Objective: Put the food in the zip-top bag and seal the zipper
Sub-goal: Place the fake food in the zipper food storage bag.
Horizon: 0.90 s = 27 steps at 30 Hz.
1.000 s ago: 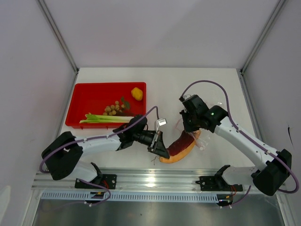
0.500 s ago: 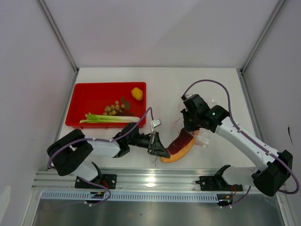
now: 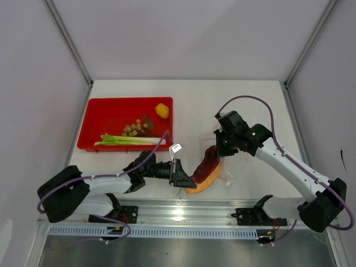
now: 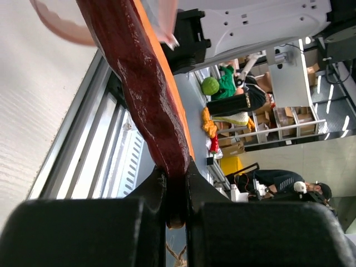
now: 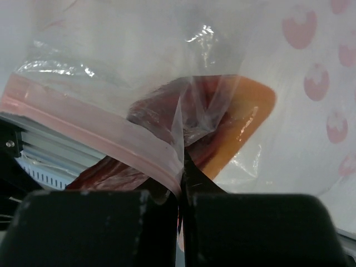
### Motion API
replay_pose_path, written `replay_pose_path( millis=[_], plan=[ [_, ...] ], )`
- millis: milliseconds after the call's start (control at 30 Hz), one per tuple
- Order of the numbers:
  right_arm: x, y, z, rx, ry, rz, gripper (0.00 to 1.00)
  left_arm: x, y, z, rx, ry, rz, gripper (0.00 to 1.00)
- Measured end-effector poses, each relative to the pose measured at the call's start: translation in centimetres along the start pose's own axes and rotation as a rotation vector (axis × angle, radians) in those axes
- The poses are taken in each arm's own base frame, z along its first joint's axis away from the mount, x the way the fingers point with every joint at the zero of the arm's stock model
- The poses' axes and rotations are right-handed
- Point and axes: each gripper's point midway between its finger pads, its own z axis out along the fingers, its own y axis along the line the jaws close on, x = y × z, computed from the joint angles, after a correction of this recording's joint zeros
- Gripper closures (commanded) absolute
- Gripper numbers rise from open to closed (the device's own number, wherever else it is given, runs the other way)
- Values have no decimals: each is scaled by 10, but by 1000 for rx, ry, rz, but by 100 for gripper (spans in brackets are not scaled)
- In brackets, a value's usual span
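top external view: the white worktop [image 3: 189,94] carries everything, with both arms reaching in from its near edge. the red tray [image 3: 111,114] sits on the left half, well apart from the right arm. the clear zip-top bag [image 3: 227,173] with faint pink dots lies right of centre, its mouth lifted by the right claw [image 3: 218,147]. that claw is clenched on the mouth edge, and in the right wrist view the pink-red zipper [image 5: 83,130] runs straight into the pinched fingers [image 5: 89,222].

the sweet potato [image 3: 208,161], purple-brown and curved, slants between the two claws. its far end is inside the bag's mouth, just below the right claw and seen through the plastic. its near end sticks out toward the left claw [image 3: 189,181], which is clenched on its tip. the left wrist view shows the dark skin wedged tight between the black fingers [image 4: 150,194]. an orange piece [image 3: 201,184] lies along the sweet potato's underside, touching it; whether the two are one thing i cannot tell.

in the tray, the green-white stalks [image 3: 125,140] lie along the near wall, the tan berries [image 3: 133,128] sit just behind them, and the small yellow fruit [image 3: 162,110] rests near the far right corner
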Motion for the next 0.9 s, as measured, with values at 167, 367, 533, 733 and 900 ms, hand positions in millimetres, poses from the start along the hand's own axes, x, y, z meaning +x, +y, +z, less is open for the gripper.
replay_pose_path(
  millis=[167, 367, 533, 733, 900],
  plan=[
    [4, 9, -1, -30, 15, -2, 100, -9, 8, 21, -44, 39, -24, 99],
    [8, 14, -1, -38, 20, -4, 100, -17, 13, 46, -62, 72, -122, 99],
    [7, 13, -1, -24, 13, -1, 100, -25, 13, 56, -82, 70, -221, 100],
    [2, 10, -1, -5, -17, 8, 100, -47, 4, 67, -101, 11, -271, 99],
    [-2, 12, 0, -10, -33, 22, 100, -56, 9, 70, -137, -45, -332, 99]
  ],
)
